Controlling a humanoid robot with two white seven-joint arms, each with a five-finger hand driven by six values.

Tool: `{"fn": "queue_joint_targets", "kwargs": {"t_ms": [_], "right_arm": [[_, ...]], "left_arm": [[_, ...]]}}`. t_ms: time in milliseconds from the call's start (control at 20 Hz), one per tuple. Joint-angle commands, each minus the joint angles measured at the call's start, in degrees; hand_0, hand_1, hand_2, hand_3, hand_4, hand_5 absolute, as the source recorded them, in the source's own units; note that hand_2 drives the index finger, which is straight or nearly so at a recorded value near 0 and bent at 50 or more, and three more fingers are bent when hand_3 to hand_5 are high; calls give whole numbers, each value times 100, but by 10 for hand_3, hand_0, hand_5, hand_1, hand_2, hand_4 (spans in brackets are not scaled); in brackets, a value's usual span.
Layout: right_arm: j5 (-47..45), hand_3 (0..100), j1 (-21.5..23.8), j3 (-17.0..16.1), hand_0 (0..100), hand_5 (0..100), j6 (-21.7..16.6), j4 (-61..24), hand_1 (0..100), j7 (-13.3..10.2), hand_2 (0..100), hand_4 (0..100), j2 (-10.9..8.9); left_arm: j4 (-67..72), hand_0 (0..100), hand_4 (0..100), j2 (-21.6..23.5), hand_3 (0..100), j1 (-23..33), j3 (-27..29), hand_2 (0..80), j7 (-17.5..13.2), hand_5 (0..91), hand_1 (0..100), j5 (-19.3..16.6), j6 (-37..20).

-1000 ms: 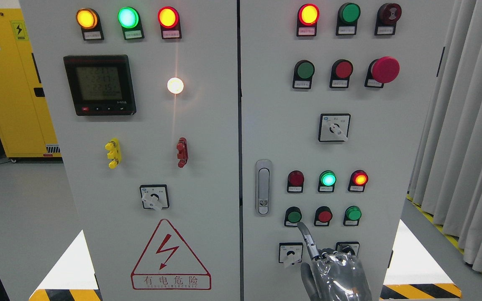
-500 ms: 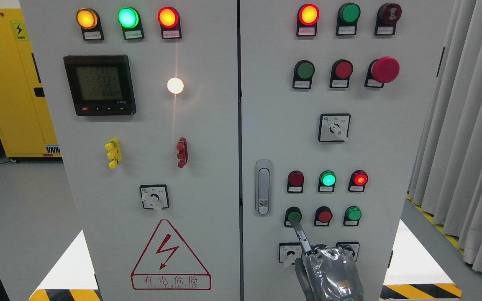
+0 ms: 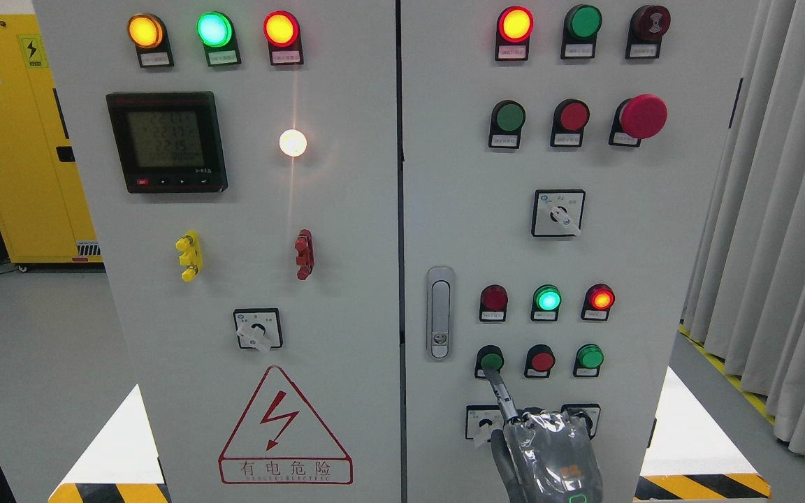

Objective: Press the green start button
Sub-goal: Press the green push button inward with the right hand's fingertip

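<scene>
Fingers (image 3: pixel 499 391) at round, unlit green start button (image 3: pixel 491 361)

An industrial electrical room or test bay is indicated. A grey control cabinet (image 3: pixel 346 279) is fitted with lit indicator lamps (image 3: pixel 214 29), push buttons (image 3: pixel 541 361), rotary selector switches (image 3: pixel 558 214), a digital power meter (image 3: pixel 166 141) and a red high-voltage warning triangle (image 3: pixel 284 429). A yellow safety cabinet (image 3: pixel 18 140), hazard floor striping (image 3: pixel 703 485) and grey curtains (image 3: pixel 787 230) are seen alongside.

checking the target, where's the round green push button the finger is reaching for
In the head view, the round green push button sits low on the right cabinet door, leftmost of its row, beside the round red push button, right of the grey door handle.
</scene>
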Motion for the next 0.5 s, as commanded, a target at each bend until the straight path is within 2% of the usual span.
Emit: {"fn": "queue_joint_targets", "kwargs": {"t_ms": [0, 450], "right_arm": [[-15, 991, -24, -31, 717, 1000, 16, 94, 967, 28, 0, 974, 3], [-15, 992, -59, -40, 722, 1000, 59, 68, 966, 54, 0, 976, 3]], "left_arm": [[0, 120, 0, 0, 0, 0, 3, 0, -4, 0, 556, 3, 1], [0, 120, 0, 8, 0, 0, -5, 0, -4, 0, 556, 3, 1]]}}
